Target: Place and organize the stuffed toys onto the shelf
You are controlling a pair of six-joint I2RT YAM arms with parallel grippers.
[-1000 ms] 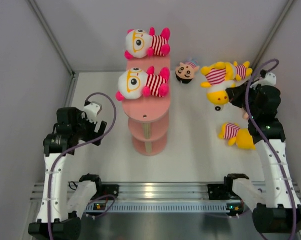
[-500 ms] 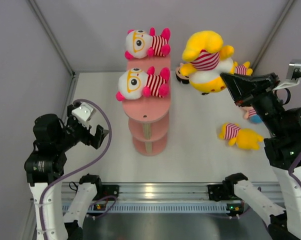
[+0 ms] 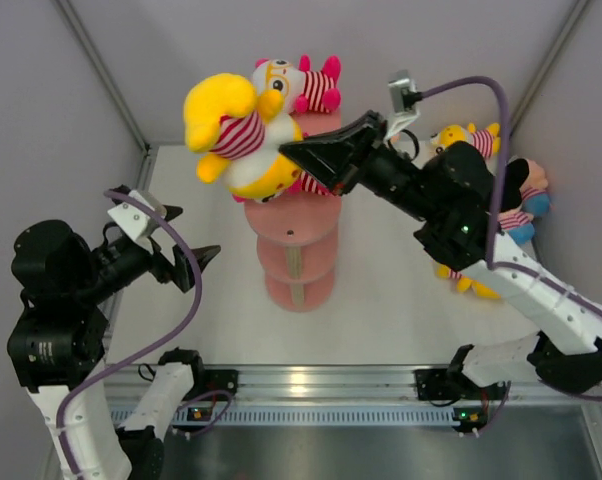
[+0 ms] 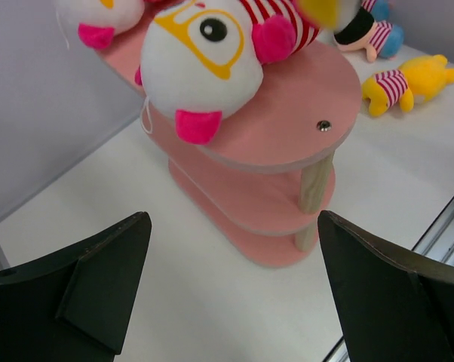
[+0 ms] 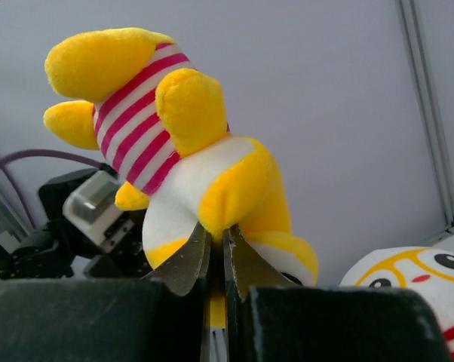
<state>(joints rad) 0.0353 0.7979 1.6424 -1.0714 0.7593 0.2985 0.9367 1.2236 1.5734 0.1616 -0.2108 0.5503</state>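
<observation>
The right gripper (image 3: 284,149) pinches a yellow bear (image 3: 236,140) in a red-white striped shirt and holds it in the air above the top tier of the pink shelf (image 3: 303,218), near the far edge of the table (image 3: 401,290). A second ago that arm was already holding the bear in the air near the far right corner; in that second it has lifted the bear higher and swung it left across the table. The right wrist view shows the jaws pressed together on a fold of plush low on the bear, which hangs with its legs up.

Two white-faced toys with orange glasses, one at the near end (image 4: 204,60) and one at the far end (image 3: 306,82), already lie on the top tier. The two lower tiers look bare in the left wrist view, so room on top seems tight. The left gripper (image 3: 188,235) waits with jaws spread wide near the left edge, holding nothing. Another yellow bear (image 4: 408,79) and a dark-haired doll (image 4: 363,30) lie along the right edge, not yet shelved.
</observation>
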